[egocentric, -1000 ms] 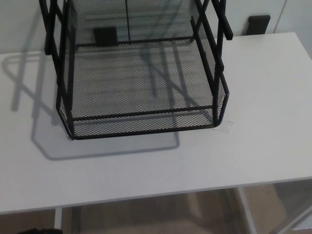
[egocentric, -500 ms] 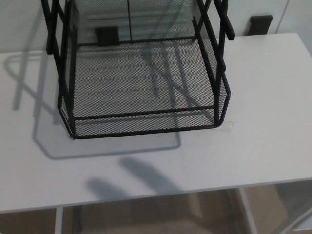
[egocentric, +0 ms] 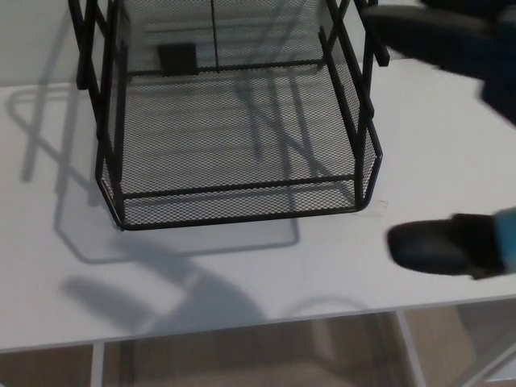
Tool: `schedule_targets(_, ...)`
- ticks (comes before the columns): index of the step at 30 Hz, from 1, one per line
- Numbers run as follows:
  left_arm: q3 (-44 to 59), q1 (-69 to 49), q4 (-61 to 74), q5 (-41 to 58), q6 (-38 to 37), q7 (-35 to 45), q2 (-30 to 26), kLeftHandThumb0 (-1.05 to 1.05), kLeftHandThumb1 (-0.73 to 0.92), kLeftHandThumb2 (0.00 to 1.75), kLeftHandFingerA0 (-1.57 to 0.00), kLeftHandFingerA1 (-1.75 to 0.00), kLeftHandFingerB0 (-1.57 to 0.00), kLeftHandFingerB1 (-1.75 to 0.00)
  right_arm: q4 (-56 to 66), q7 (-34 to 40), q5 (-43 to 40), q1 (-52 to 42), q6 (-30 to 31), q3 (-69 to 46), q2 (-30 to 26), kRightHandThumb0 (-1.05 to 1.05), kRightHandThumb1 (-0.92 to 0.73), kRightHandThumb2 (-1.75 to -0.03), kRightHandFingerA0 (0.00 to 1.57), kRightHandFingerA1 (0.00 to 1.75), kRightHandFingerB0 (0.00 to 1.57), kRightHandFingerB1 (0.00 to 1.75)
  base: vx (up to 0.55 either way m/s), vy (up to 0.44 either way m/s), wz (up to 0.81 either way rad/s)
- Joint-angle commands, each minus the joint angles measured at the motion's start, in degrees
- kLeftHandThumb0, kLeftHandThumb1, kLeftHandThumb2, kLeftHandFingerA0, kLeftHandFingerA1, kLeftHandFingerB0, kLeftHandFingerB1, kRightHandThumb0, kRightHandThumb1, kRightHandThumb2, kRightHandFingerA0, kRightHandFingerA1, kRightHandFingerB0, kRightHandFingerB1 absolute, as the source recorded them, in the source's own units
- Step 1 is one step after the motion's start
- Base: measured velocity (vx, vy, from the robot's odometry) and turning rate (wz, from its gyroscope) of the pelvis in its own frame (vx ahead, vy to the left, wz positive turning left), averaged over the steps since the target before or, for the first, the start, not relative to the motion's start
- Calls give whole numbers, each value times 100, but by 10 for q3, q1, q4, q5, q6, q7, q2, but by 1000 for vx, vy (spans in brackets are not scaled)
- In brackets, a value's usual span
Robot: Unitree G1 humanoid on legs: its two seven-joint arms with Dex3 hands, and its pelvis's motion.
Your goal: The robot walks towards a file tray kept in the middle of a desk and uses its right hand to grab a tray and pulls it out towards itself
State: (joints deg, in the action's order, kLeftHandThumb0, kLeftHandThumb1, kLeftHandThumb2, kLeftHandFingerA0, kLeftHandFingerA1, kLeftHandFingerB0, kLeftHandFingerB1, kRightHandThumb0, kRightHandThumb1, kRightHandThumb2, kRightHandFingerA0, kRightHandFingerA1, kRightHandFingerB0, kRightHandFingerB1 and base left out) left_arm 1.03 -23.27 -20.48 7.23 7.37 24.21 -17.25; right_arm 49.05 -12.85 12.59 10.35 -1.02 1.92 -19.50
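Head view, looking down at a white counter (egocentric: 451, 161).

Sitting toward the left and far part of the counter: a black wire-mesh file tray (egocentric: 234, 137), its lowest tray resting on the surface, with upright black rails rising at both sides and running out of the top of the picture. Showing see-through mesh on floor and walls, a low front lip (egocentric: 242, 211) running left to right along the near edge, and corners cut at a slant. Long axis of that front lip lying across the scene, left to right. Appearing empty.

Reaching in from the right: the right hand (egocentric: 476, 145), blurred and close to the camera. One thick dark finger (egocentric: 427, 36) stretching across the far right, near the tray's right upright rail; another dark finger (egocentric: 431, 247) hovering nearer, just right of the tray's near right corner and apart from it. Fingers spread wide, holding nothing. A patch of blue showing at the right edge by the lower finger.

Tray lying to the left of the fingers, the front lip being the closest graspable edge; judging from this, the coming move needing a shift leftward onto that lip. Left hand not showing, so right hand clearly the nearer.

Casting dark shadows of hand and arm on the near counter.
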Motion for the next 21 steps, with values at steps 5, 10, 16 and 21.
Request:
schedule_targets(5,-12,-4,35,-23,-18,17,-29,-40,47,54,-59,-40,-57,-39,-270,-121,469,110,174,297,56,-71,-39,-77,8,46,19,38,0,0,0)
schedule_targets(10,-14,-2,41,-24,-15,16,-30,-40,47,54,-57,-40,-56,-39,-310,-96,520,109,186,321,64,-65,-38,-54,13,40,27,31,0,0,0)
schedule_targets(16,-13,5,32,-21,-21,23,-31,-41,46,54,-57,-40,-57,-39,-328,-89,524,105,210,341,75,-73,-36,-52,10,41,22,31,0,0,0)
schedule_targets(21,-13,7,36,-20,-17,23,-32,-42,45,54,-58,-40,-59,-40,-317,-93,534,82,229,359,91,-66,-36,-73,8,46,16,39,0,0,0)
